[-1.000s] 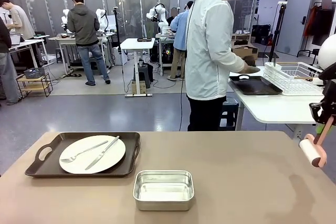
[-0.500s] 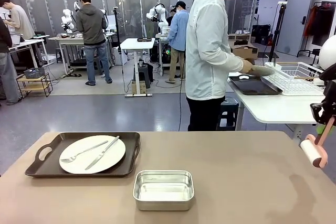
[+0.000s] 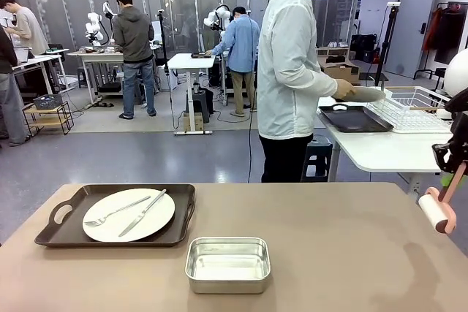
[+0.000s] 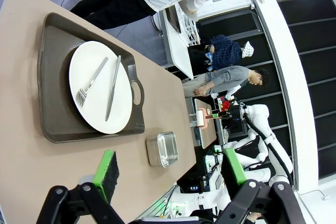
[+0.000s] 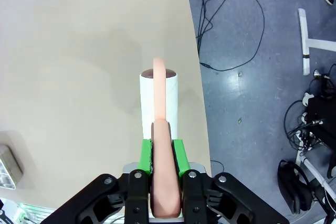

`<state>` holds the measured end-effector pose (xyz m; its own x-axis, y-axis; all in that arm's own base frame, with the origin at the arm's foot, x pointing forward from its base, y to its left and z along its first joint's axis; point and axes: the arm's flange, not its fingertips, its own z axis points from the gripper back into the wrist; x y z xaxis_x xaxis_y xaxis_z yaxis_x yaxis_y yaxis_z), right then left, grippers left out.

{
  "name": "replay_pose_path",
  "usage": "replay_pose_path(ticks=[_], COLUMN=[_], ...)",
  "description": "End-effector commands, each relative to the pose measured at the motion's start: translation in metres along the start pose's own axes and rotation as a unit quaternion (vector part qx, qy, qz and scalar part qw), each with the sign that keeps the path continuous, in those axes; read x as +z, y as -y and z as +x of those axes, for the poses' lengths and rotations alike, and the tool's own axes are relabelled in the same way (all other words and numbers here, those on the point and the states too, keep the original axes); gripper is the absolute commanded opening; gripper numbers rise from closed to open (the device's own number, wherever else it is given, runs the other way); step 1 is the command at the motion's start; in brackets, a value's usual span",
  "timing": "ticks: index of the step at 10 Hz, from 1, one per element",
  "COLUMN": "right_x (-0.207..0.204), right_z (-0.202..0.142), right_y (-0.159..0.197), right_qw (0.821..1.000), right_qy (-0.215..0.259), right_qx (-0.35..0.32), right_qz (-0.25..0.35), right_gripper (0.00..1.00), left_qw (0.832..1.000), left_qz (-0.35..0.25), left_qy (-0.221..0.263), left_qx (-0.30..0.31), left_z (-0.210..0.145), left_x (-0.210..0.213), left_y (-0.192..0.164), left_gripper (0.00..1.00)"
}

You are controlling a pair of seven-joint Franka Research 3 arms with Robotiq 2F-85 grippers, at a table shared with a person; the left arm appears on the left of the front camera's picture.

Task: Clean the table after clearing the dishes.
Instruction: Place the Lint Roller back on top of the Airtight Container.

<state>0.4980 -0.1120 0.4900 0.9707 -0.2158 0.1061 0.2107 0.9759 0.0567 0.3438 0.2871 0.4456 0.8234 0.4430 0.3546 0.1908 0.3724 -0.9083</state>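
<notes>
**Op:** Table (image 3: 329, 239) first. What's on it?

**Me:** Tan top. A brown tray (image 3: 99, 195) sits on the left part, with a white plate (image 3: 153, 221) in it. The fork (image 3: 117, 211) and knife (image 3: 142, 212) lie on the plate side by side, fork on the left. A steel pan (image 3: 227, 264) sits near the tray's near right corner, closer to my side and apart from the tray.

**Op:** Right end effector?

**Me:** My right end effector (image 5: 161, 153) is pinched narrow on the pink handle of a roller (image 5: 149, 103), with a green pad on each side of the handle. In the front view it (image 3: 452, 174) hangs by the table's right edge. The roller (image 3: 436, 213) is above the top and not touching. Its shadow falls on the top below.

**Op:** Left one?

**Me:** My left end effector (image 4: 169, 174) is spread wide with nothing between the pads. It is high over the table and looks out nearly level across it, with the tray (image 4: 52, 77), plate (image 4: 121, 114) and pan (image 4: 161, 149) to one side of its view.

**Op:** Anyone around?

**Me:** A person (image 3: 289, 71) in a white jacket stands side-on at a white table (image 3: 380, 151) past the far edge. One hand (image 3: 342, 91) holds a flat dish (image 3: 368, 94) over a second tray (image 3: 355, 118), beside a wire rack (image 3: 409, 107). I can't tell if it's a plate. More people (image 3: 135, 49) stand at benches well behind.
</notes>
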Motion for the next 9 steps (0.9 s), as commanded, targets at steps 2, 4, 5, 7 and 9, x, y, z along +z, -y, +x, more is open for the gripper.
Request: replay_pose_path(ticks=[2, 4, 5, 7, 9], right_x=[0.002, 0.002, 0.002, 0.018, 0.044], right_z=[0.002, 0.002, 0.002, -0.009, -0.029], right_y=[0.000, 0.000, 0.000, -0.023, -0.076], right_qw=[1.000, 1.000, 1.000, 0.995, 0.978], right_qy=[0.003, 0.003, 0.003, 0.044, 0.071], right_qx=[0.000, 0.000, 0.000, 0.074, 0.189], right_qz=[0.000, 0.000, 0.000, 0.049, 0.045], right_gripper=[0.21, 0.21, 0.21, 0.21, 0.21], left_qw=[1.000, 1.000, 1.000, 1.000, 1.000], left_qz=[-0.006, -0.006, -0.006, -0.006, -0.006], left_qy=[0.003, 0.003, 0.003, 0.003, 0.003], left_qx=[-0.002, -0.002, -0.002, -0.002, -0.002], left_z=[0.000, 0.000, 0.000, 0.000, 0.000], left_x=[0.002, 0.002, 0.002, 0.002, 0.002], left_y=[0.002, 0.002, 0.002, 0.002, 0.002], left_gripper=[1.00, 1.00, 1.00, 1.00, 1.00])
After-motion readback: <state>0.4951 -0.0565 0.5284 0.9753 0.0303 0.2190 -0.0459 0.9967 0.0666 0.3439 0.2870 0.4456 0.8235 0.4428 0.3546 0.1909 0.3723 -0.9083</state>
